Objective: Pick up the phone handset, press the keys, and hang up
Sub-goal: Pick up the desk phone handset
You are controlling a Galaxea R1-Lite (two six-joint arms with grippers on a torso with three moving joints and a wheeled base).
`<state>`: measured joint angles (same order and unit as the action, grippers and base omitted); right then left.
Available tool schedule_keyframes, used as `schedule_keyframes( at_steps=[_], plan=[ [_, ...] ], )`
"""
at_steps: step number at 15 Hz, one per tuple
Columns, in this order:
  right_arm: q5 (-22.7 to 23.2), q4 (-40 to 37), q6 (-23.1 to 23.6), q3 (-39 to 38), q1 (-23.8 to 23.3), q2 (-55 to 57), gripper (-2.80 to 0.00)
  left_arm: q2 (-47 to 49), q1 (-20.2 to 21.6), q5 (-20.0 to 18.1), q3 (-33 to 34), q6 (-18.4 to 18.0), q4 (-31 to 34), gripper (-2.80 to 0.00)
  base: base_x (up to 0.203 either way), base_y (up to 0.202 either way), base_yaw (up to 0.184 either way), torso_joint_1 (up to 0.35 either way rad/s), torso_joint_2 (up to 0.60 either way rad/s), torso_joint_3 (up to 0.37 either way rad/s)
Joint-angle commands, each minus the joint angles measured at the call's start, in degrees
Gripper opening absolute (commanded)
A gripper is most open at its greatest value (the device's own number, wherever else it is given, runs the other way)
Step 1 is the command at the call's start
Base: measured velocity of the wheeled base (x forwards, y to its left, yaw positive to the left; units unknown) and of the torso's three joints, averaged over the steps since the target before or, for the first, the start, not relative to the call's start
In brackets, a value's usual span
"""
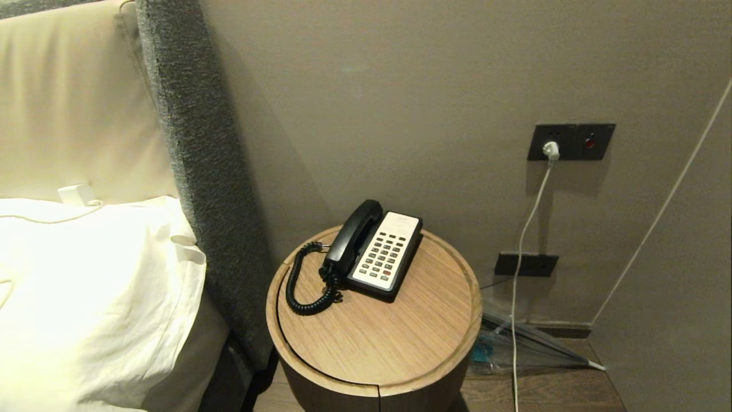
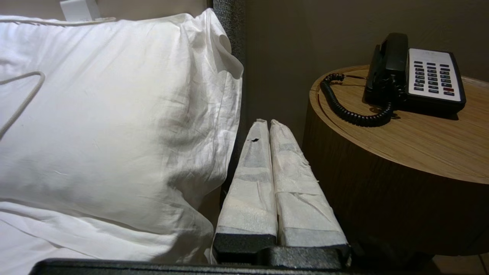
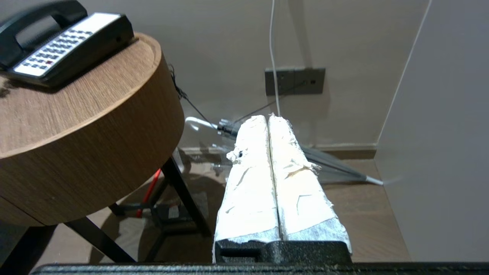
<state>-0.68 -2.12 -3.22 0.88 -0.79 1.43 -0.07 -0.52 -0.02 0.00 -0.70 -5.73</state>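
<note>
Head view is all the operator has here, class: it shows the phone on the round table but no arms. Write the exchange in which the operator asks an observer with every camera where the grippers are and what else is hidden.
Operator: Where is the left gripper?
Observer: The left gripper is shut, low down between the pillow and the round table.
Operator: And the right one?
Observer: The right gripper is shut too, beside the table, above the floor.
Operator: Is the phone handset lifted?
Observer: No, the phone handset lies on its cradle.
Operator: Anything under the table?
Observer: Dark legs.
</note>
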Motion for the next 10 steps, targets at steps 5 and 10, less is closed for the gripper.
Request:
schedule_keyframes(
  at_steps=[5, 10],
  plan=[
    [0.0, 0.0, 0.0, 0.1, 0.0, 0.1, -2.8, 0.0, 0.0, 0.0, 2.3, 0.3, -0.1, -2.8, 0.0, 0.0, 0.0, 0.002, 0.0, -0.198],
    [0.0, 0.0, 0.0, 0.0, 0.0, 0.1, -2.8, 0.0, 0.0, 0.1, 2.3, 0.6, -0.1, -2.8, 0.0, 0.0, 0.0, 0.002, 0.0, -0.197]
  ],
)
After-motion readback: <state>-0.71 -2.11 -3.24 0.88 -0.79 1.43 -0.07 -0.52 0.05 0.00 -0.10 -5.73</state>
